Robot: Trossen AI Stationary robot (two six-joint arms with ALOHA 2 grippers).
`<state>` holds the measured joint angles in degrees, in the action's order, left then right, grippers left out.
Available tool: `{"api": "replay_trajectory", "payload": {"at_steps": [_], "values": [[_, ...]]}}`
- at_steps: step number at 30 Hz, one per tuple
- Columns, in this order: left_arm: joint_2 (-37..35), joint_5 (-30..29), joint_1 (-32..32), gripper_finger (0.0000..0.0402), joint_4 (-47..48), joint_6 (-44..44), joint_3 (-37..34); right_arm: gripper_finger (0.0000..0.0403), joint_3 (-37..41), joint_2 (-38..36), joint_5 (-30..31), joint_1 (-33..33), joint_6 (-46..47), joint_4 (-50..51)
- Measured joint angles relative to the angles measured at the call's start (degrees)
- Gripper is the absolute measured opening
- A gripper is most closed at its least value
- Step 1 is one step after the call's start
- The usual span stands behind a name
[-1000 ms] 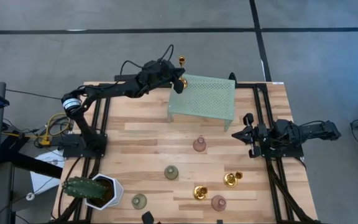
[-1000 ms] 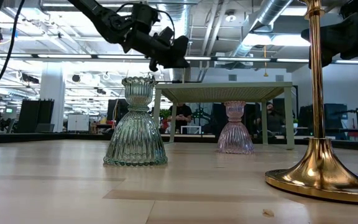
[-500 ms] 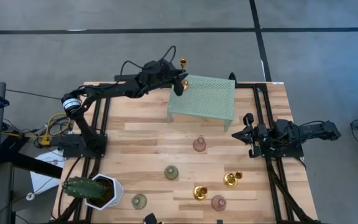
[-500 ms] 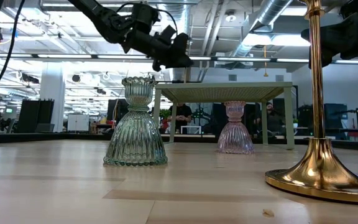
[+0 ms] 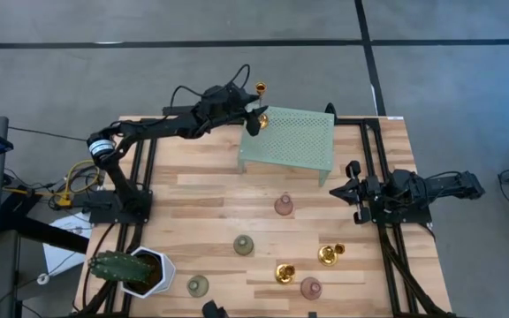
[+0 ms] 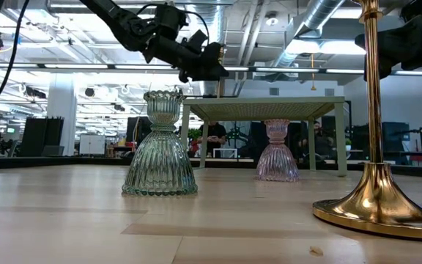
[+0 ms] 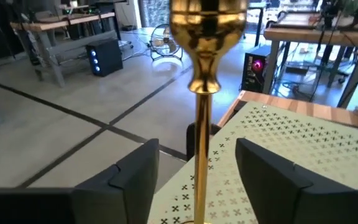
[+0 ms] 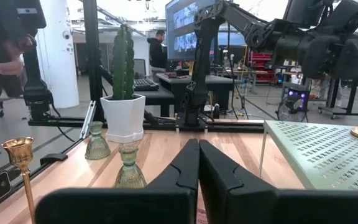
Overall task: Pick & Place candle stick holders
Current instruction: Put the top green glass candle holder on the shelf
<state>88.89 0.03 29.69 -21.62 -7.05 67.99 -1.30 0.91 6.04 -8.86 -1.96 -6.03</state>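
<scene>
- High view: the left tool (image 5: 256, 119) is seen over the far-left corner of the mint-green perforated metal stand (image 5: 294, 141), the tall thin-stemmed shiny gold candle stick holder (image 5: 260, 88) standing upright at it. The right tool (image 5: 350, 190) waits over the table's (image 5: 201, 194) right edge, well apart; the left arm is judged nearer. The holder's foot is visible beside the tool.
- Low view: the left tool (image 6: 207, 62) is shown above the stand's (image 6: 262, 107) top; contact cannot be told.
- Left wrist view: the gold stem (image 7: 201, 134) runs vertically between the spread fingers (image 7: 135, 174), apparently untouched; its base is cut off.
- Right wrist view: the right tool's fingers (image 8: 188, 168) are pressed together, holding nothing.
</scene>
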Motion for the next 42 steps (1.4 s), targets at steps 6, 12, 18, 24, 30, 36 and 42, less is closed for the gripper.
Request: {"api": "replay_trajectory", "payload": {"at_steps": [6, 12, 18, 24, 30, 36, 42], "values": [[-3.6, -1.21, 0.0, 0.0232, 8.35, -0.63, -0.11, 0.0, 0.0, 0.0, 0.0, -0.02, 0.0, 0.05], [-9.98, -1.35, -0.46, 0.0231, 16.74, -0.63, -0.09, 0.0, 0.0, 0.0, 0.0, -0.02, 0.0, 0.08], [-17.76, 0.95, -0.9, 0.0229, 24.56, 0.32, -3.86, 0.0, 0.0, 0.0, 0.0, -0.02, 0.0, 0.03], [-25.0, 9.88, -0.9, 0.0207, 27.06, 0.46, -11.4, 0.0, 0.0, -0.02, 0.0, -0.02, 0.0, 0.0], [-31.34, 18.39, -1.88, 0.0149, 27.19, 0.51, -20.27, 0.0, 0.0, -0.02, 0.0, -0.02, -0.02, -0.03], [-34.77, 23.67, -4.97, 0.0079, 26.53, -0.04, -26.56, 0.0, 0.0, -0.02, 0.0, -0.02, -0.04, -0.03], [-35.31, 23.79, -10.53, 0.0013, 22.35, -0.49, -30.73, 0.0, 0.01, -0.01, 0.0, -0.02, -0.11, -0.01]]}}
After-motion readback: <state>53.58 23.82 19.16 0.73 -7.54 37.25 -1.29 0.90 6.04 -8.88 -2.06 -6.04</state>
